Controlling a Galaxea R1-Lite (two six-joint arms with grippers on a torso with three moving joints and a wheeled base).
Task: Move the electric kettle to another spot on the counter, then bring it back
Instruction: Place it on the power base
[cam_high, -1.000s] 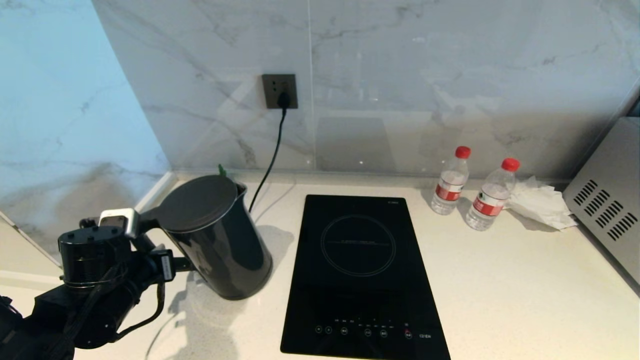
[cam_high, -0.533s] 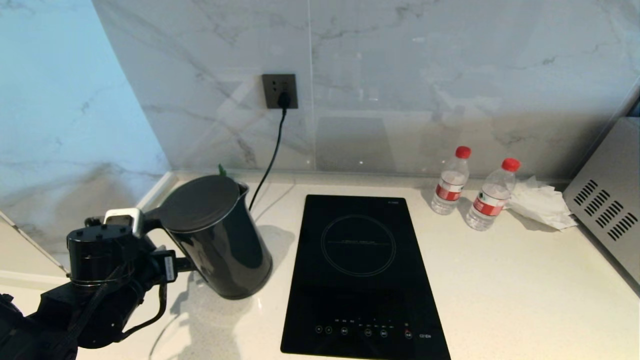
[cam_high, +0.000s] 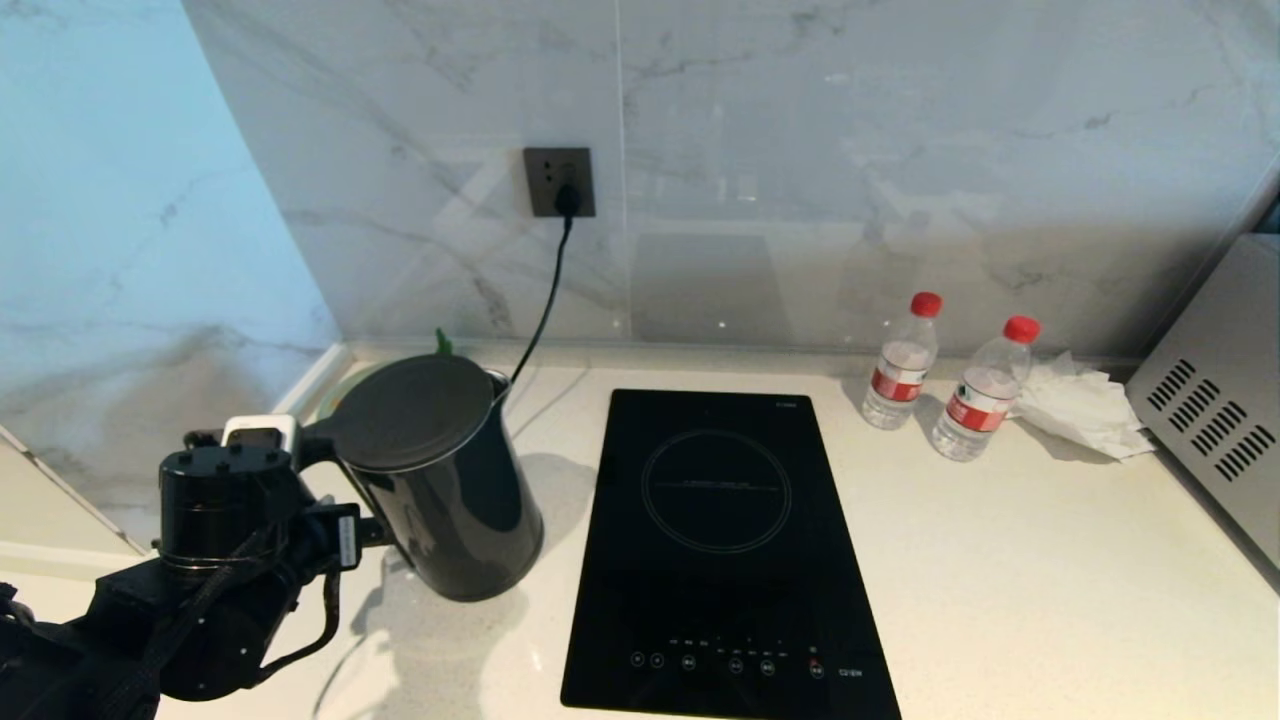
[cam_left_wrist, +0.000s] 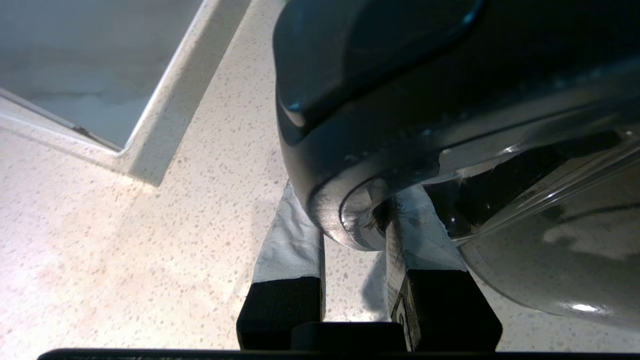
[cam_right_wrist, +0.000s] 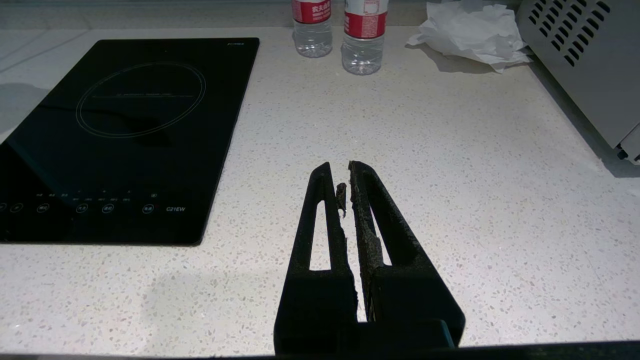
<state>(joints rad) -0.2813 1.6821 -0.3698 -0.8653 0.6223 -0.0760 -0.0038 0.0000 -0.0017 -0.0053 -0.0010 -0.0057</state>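
The glossy black electric kettle (cam_high: 440, 480) stands left of the hob on the off-white speckled counter (cam_high: 1000, 560), leaning slightly, with its spout toward the right. My left gripper (cam_high: 352, 530) comes in from the left and is shut on the kettle's loop handle. In the left wrist view the white-padded fingers (cam_left_wrist: 292, 245) clamp the lower curve of the handle (cam_left_wrist: 350, 150) above the counter (cam_left_wrist: 150, 240). Whether the kettle's bottom touches the counter I cannot tell. My right gripper (cam_right_wrist: 341, 172) hangs shut and empty over bare counter (cam_right_wrist: 475, 175), out of the head view.
The black induction hob (cam_high: 715, 550) lies just right of the kettle. Two red-capped water bottles (cam_high: 900, 365) (cam_high: 985, 390), a crumpled tissue (cam_high: 1085, 405) and a grey vented appliance (cam_high: 1215, 400) sit at the back right. A cord hangs from the wall socket (cam_high: 560, 182).
My left arm has shifted a little to the right with the kettle in its grip. The kettle has moved slightly right and stands more upright than before.
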